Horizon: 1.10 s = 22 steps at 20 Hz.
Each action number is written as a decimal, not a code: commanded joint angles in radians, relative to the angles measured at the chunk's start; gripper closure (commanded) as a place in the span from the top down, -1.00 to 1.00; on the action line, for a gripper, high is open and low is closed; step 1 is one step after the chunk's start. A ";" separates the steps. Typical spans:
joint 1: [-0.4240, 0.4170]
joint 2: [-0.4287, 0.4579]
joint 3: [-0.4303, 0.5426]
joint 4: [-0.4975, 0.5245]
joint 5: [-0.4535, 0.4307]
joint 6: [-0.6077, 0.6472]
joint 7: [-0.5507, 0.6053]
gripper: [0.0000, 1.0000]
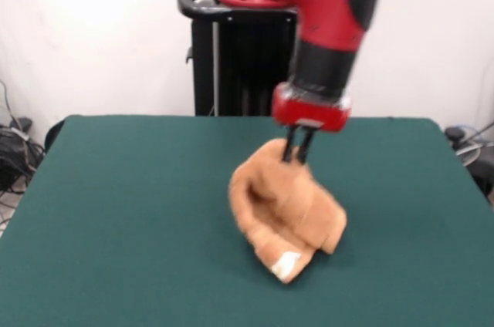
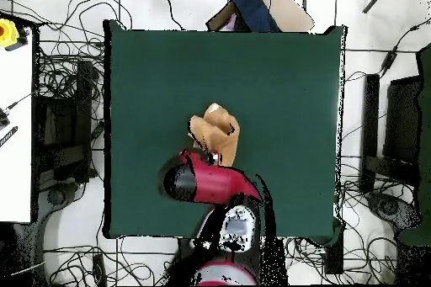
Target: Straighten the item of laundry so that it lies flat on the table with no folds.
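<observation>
Desk [image 1: 116, 211]: green, broad, mostly bare.
Towel [image 1: 285, 207]: orange-tan, bunched, hanging crumpled, white tag low.
Pincer [image 1: 297, 156]: closed, pinching towel's top.

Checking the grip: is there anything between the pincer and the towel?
Nothing. In the front view the pincer meets the top of the bunched towel with no gap; the towel hangs down to the table.
</observation>
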<state>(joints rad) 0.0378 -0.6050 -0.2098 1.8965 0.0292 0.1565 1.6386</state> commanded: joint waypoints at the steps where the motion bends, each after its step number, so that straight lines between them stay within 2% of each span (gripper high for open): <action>1: 0.218 -0.121 -0.120 0.145 0.155 0.280 0.436 -1.00; 6: 0.237 -0.288 -0.149 0.171 0.143 0.472 0.391 -1.00; 9: 0.203 -0.369 -0.169 0.158 0.102 0.583 0.321 -1.00; 11: 0.176 -0.404 -0.178 0.156 0.075 0.612 0.269 -1.00; 15: 0.081 -0.449 -0.163 0.159 0.041 0.637 0.154 -1.00; 22: -0.176 -0.498 -0.067 0.125 -0.015 0.712 -0.098 -1.00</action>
<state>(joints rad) -0.0206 -1.0671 -0.3319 2.0213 0.0765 0.7456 1.7508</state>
